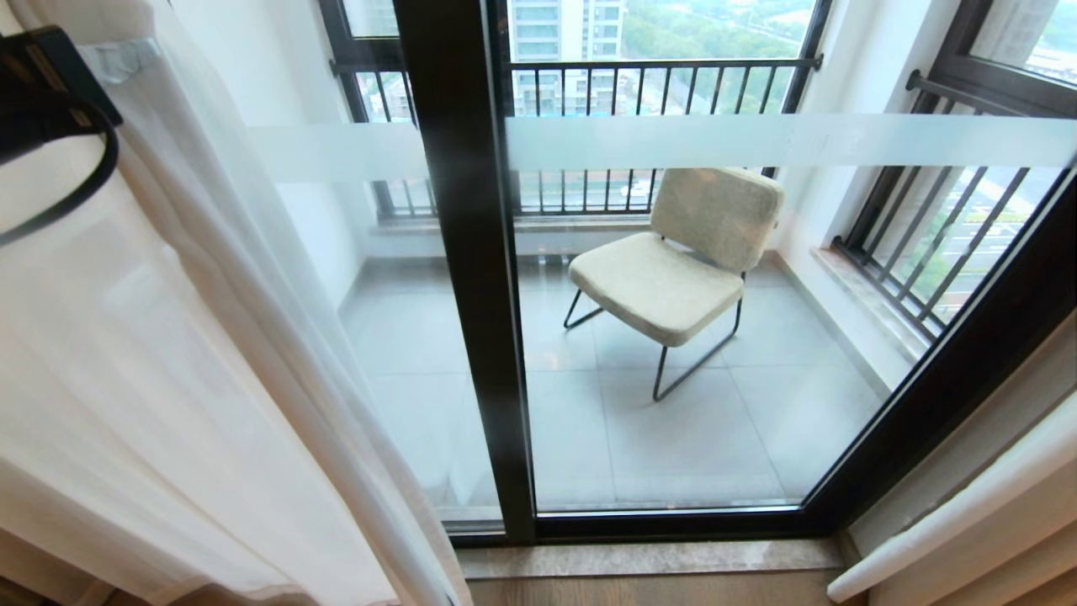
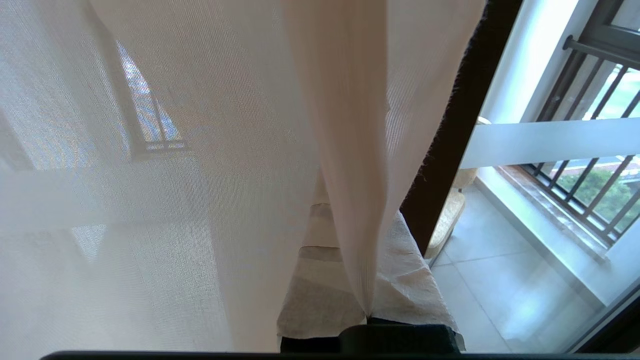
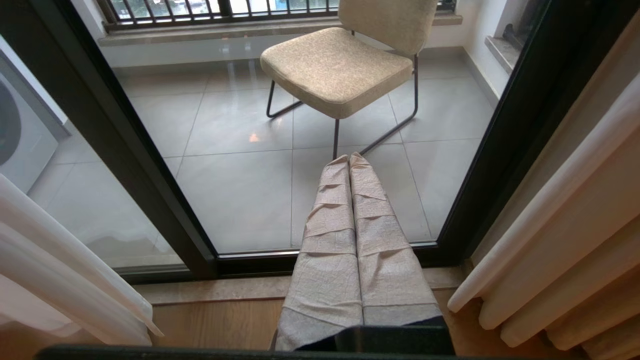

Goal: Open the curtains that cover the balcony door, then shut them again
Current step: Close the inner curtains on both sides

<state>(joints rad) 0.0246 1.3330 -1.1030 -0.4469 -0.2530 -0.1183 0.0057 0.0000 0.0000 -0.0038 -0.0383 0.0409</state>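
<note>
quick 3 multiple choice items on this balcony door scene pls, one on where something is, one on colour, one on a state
1. Where is the chair?
A. indoors on the wood floor
B. on the balcony beyond the balcony door
C. behind the sheer curtain

2. What colour is the door frame?
A. white
B. dark brown-black
C. red

3. What is the left hand doing?
A. shut on the sheer curtain
B. open, clear of the fabric
C. holding the chair

Answers:
1 B, the chair stands on grey tiles seen through the glass.
2 B, the upright frame bar is dark in the head view.
3 A, the left wrist view shows the sheer gathered to a pinch between its fingers.
</note>
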